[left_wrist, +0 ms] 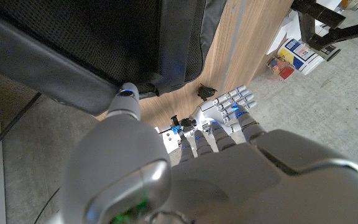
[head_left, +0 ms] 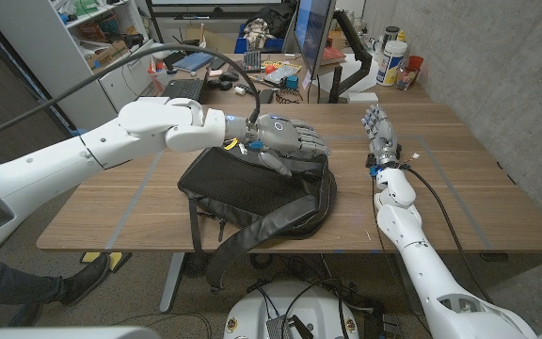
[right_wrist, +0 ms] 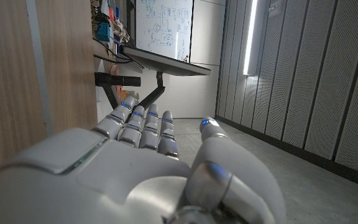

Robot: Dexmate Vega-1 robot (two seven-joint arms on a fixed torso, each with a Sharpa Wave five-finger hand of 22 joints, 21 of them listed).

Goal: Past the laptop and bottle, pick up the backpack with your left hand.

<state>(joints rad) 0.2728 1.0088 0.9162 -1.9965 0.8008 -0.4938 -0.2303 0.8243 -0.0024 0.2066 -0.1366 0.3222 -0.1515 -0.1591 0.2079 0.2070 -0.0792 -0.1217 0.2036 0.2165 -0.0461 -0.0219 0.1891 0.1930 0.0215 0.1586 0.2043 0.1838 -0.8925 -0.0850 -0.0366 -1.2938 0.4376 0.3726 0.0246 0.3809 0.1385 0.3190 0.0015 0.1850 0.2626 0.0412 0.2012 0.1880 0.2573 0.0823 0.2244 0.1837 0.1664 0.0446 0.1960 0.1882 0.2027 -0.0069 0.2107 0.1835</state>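
- Wooden table [head_left: 478, 188], cluttered desks behind.
- Black backpack [head_left: 252, 188] lying mid-table, straps trailing over the near edge.
- Left hand [head_left: 285, 139] above the backpack's far end, fingers spread, holding nothing.
- Right hand [head_left: 381, 132] well right of it, fingers straight, empty.

One backpack [head_left: 252, 184], two hands, one wooden table [head_left: 469, 179].

Black backpack [head_left: 252, 184] on brown wood-grain table [head_left: 478, 179], beneath grey-silver left robot hand [head_left: 290, 141] with blue-lit fingertips.
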